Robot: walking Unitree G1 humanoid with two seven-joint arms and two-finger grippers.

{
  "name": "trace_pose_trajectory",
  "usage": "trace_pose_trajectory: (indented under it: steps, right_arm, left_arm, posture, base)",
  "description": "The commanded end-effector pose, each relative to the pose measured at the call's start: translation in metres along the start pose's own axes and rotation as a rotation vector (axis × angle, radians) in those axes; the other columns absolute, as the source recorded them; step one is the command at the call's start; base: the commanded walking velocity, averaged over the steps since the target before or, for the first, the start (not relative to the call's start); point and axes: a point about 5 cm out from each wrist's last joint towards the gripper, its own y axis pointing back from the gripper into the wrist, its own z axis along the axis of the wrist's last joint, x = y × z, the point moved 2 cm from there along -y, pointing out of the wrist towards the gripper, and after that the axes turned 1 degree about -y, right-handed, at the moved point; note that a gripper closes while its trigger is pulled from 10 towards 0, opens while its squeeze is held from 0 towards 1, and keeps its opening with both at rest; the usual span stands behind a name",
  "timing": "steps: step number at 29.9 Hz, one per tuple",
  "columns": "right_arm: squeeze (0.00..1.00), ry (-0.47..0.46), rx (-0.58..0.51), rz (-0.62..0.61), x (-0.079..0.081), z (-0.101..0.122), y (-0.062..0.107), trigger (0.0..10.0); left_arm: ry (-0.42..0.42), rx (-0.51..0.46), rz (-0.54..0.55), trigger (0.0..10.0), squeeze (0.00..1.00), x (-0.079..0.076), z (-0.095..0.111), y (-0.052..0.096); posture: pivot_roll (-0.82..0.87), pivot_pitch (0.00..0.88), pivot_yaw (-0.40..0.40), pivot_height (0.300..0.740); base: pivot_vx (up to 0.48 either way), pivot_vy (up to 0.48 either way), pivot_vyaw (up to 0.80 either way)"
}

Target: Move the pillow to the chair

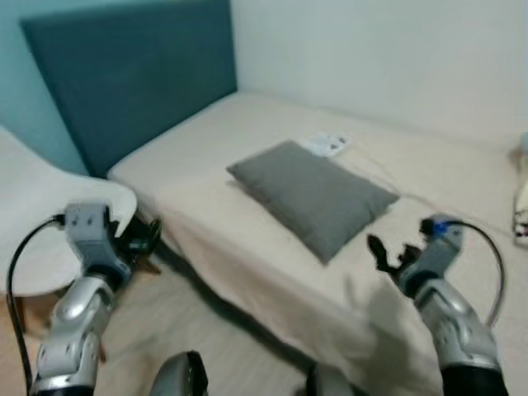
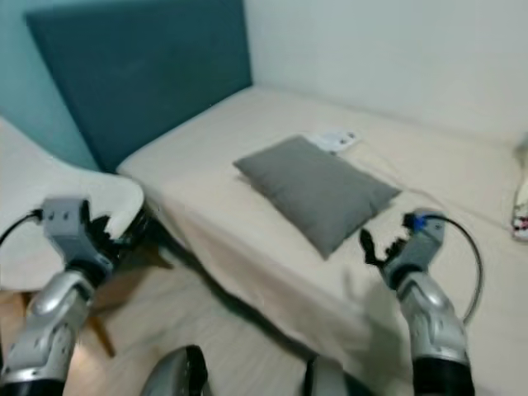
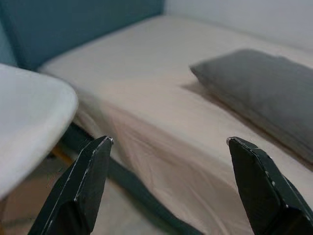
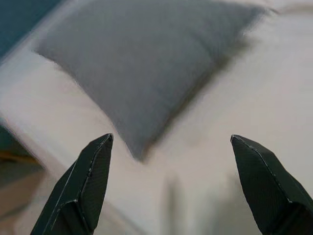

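- Our right hand (image 1: 388, 252) hovers with fingers apart near the pillow (image 1: 313, 196); a shallow corner pinch could slip.
- Our left hand (image 1: 140, 239), fingers apart, may clip the chair (image 1: 33, 206).

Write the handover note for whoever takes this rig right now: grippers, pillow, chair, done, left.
Left gripper: open, holding nothing, raised between the white chair and the bed edge.
Right gripper: open, holding nothing, over the bed, pointed at the near corner of the pillow, not touching it.
Grey pillow: lies flat on the bed; small white item beyond it.
Chair: at the robot's left, beside the bed.
Done: approach only.
Left: grasp the pillow, lift it, carry it left, set it on the chair.
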Motion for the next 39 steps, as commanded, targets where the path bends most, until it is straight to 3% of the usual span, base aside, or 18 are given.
trace_pose_trajectory:
  steps: [1,12,15,22,27,28,29,32,35,39]
  right_arm:
    - [0.0,-0.01,-0.03,0.011,0.004,0.005,-0.004,10.0]
    - [0.0,-0.053,-0.097,0.129,0.029,0.029,-0.025,10.0]
    - [0.0,-0.096,-0.074,0.116,0.032,0.033,-0.039,10.0]
    - [0.0,-0.204,-0.06,0.132,0.037,0.035,-0.05,10.0]
    - [0.0,-0.279,-0.081,0.238,0.056,0.041,-0.054,10.0]
    - [0.0,-0.347,-0.118,0.344,0.07,0.048,-0.055,10.0]
    - [0.0,-0.347,-0.118,0.344,0.07,0.048,-0.055,10.0]
    - [0.0,-0.511,-0.177,0.513,0.086,0.058,-0.053,10.0]
    - [0.0,-0.513,-0.163,0.502,0.087,0.055,-0.054,10.0]
    - [0.0,-0.453,-0.114,0.336,0.083,0.048,-0.064,10.0]
  left_arm:
    - [-0.048,-0.001,-0.034,10.0,0.0,-0.006,0.007,-0.003]
    - [-0.038,0.006,-0.057,10.0,0.0,-0.018,0.009,0.001]
    - [-0.044,-0.021,-0.064,10.0,0.0,-0.02,0.022,0.001]
    - [-0.073,-0.042,-0.072,10.0,0.0,-0.019,0.036,0.002]
    - [-0.1,-0.043,-0.055,10.0,0.0,-0.01,0.047,0.012]
    - [-0.122,-0.038,-0.048,10.0,0.0,-0.005,0.05,0.018]
    - [-0.122,-0.038,-0.048,10.0,0.0,-0.005,0.05,0.018]
    - [-0.154,-0.024,-0.035,10.0,0.0,0.0,0.052,0.021]
    - [-0.157,-0.022,-0.03,10.0,0.0,0.001,0.053,0.022]
    - [-0.177,-0.002,-0.028,10.0,0.0,0.005,0.058,0.028]
  posture:
    - [-0.04,0.18,-0.022,0.516]
    - [-0.02,0.2,-0.022,0.516]
    - [0.0,0.239,-0.008,0.506]
    - [0.05,0.303,0.003,0.486]
    - [0.08,0.344,0.014,0.466]
    - [0.11,0.367,0.015,0.466]
    - [0.11,0.367,0.015,0.466]
    - [0.11,0.378,0.017,0.466]
    - [0.13,0.391,0.019,0.466]
    - [0.17,0.432,0.03,0.466]
  base:
    - [0.0,0.0,0.0]
    - [0.0,0.0,0.0]
    - [0.0,0.0,0.0]
    - [0.0,0.0,0.0]
    - [0.0,0.0,0.0]
    - [0.0,0.0,0.0]
    - [0.0,0.0,0.0]
    - [0.0,0.0,0.0]
    - [0.0,0.0,0.0]
    - [0.0,0.0,0.0]
